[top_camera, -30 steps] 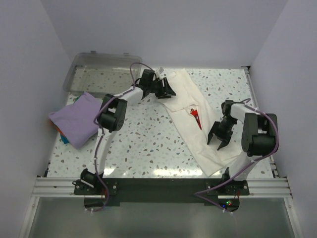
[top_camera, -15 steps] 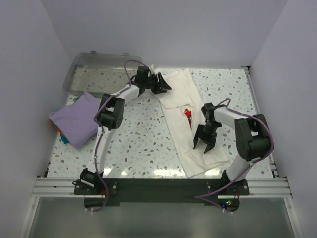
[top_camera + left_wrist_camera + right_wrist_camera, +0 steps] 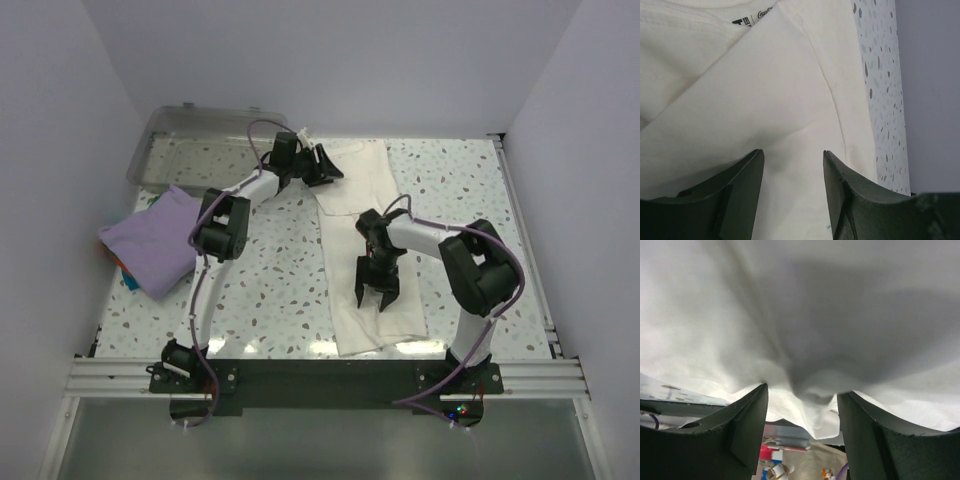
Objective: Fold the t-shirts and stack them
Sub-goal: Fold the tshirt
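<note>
Cream shirt (image 3: 350, 195) lies right of centre on the speckled table (image 3: 280, 270) as a narrow strip, sides apparently already turned in. The red print is mostly hidden under the right gripper. Long axis runs far to near, leaning slightly right toward the near end. The collar points to the far edge and the hem reaches almost to the near edge. Left gripper (image 3: 325, 168) sits at the collar end. In its wrist view the fingers (image 3: 740, 185) stand part-way apart over smooth cloth, just short of the neck label (image 3: 742, 22), with nothing pinched that I can see. Right gripper (image 3: 376, 298) is on the lower half of the strip. Its fingers (image 3: 745, 420) are also apart, with cloth puckered and sagging in the gap. Cannot tell whether that counts as a real grip. Purple shirt (image 3: 155, 240) rests folded at the left edge of the table, near the clear bin (image 3: 190, 125) and well apart from the work. Judgement: the step in hand is squaring and flattening the strip before a crosswise fold. To do it well, hold the collar end steady and draw the lower half straight along the long axis, not sideways. Clear the pucker at the right fingers before letting go, and check that both side edges run parallel. Loose cloth will drag and skew if one end leads.
</note>
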You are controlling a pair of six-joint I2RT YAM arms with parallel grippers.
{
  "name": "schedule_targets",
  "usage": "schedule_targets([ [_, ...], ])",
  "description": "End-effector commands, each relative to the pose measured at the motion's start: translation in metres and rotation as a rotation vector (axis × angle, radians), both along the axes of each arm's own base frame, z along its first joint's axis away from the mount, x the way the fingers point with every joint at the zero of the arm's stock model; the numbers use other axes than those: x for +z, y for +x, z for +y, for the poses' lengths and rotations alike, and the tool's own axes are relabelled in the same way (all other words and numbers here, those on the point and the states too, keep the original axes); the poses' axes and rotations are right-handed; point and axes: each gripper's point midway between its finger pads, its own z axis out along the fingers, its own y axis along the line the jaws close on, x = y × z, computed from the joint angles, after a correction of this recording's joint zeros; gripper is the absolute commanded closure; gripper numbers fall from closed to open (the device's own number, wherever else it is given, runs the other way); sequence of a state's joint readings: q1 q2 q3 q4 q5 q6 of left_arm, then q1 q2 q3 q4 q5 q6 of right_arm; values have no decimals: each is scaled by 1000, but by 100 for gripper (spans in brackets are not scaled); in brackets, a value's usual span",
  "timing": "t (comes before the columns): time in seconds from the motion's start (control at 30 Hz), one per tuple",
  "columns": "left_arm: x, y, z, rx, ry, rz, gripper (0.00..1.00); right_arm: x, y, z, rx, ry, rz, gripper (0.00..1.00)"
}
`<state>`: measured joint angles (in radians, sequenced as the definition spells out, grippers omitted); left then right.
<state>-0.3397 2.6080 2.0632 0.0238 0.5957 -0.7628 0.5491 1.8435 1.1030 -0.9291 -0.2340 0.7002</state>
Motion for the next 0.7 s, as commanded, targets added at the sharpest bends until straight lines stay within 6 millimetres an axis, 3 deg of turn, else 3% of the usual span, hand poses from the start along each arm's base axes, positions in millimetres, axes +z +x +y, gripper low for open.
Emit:
schedule_targets([
  [0.0,15,6,19,40,46,-42,44,13,15,32,34,63,-50,39],
  [0.1,31,-7,22,32,60,-34,44,27,22,28,92,27,-86,39],
  [0.2,28,-26,21,4,94,-15,44,51,26,14,162,-16,-138,39],
  [0.23,40,-30,20,-5,96,-31,43,59,23,9,192,-24,-143,38],
  [0.27,32,-40,21,-14,112,-11,43,65,22,5,203,-29,-152,38],
  [0.33,40,-54,14,-37,116,-14,43,74,15,-6,231,-54,-158,37],
  [0.5,31,-82,-10,-76,121,16,43,65,-3,-30,228,-121,-156,37],
  [0.67,12,-81,-21,-82,111,69,43,34,-9,-34,195,-127,-164,37],
])
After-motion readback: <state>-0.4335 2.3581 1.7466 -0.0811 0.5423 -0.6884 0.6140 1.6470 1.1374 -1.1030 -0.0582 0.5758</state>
